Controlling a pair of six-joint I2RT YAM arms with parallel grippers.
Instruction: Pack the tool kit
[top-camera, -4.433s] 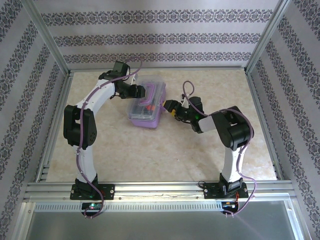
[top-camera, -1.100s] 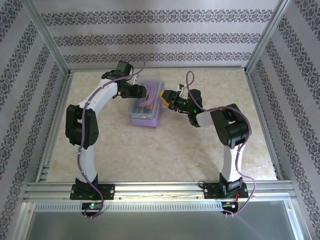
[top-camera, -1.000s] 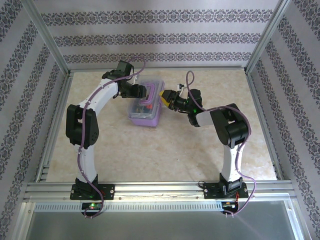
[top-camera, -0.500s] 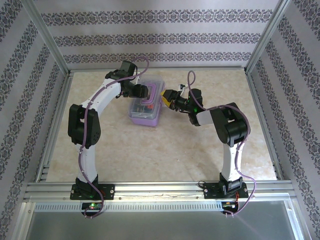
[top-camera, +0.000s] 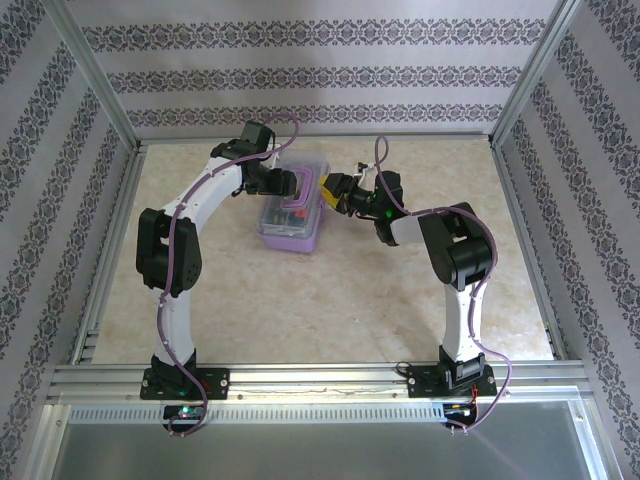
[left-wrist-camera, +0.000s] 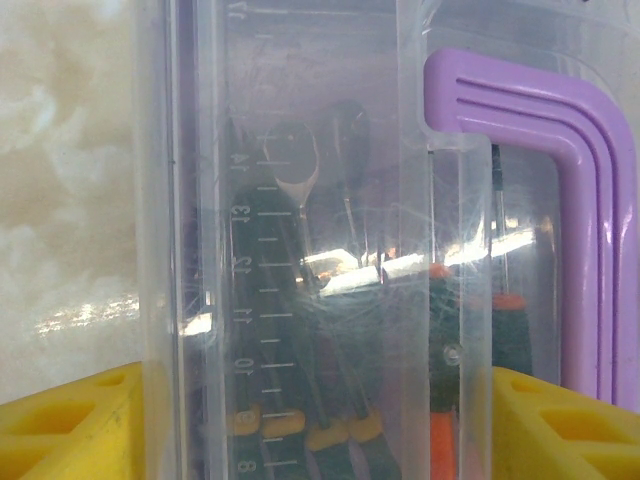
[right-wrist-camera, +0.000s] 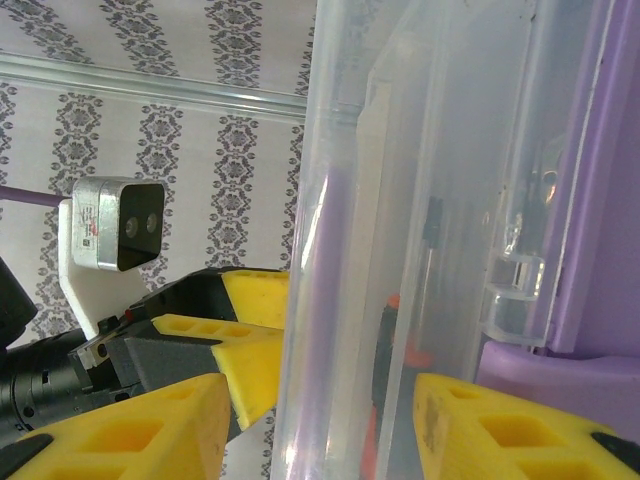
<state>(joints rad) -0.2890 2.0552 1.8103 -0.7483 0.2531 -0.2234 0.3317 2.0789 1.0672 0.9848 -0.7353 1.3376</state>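
Right gripper (top-camera: 327, 190) has advanced to the tool case (top-camera: 288, 238) 3 o'clock edge, jaws apart astride the clear lid (left-wrist-camera: 300, 250); left gripper (top-camera: 292, 184), also spread, faces the lid from 9 o'clock, so closing looks underway.

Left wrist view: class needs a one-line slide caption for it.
Yellow fingers flank the clear tool kit lid and purple handle, tools visible beneath.
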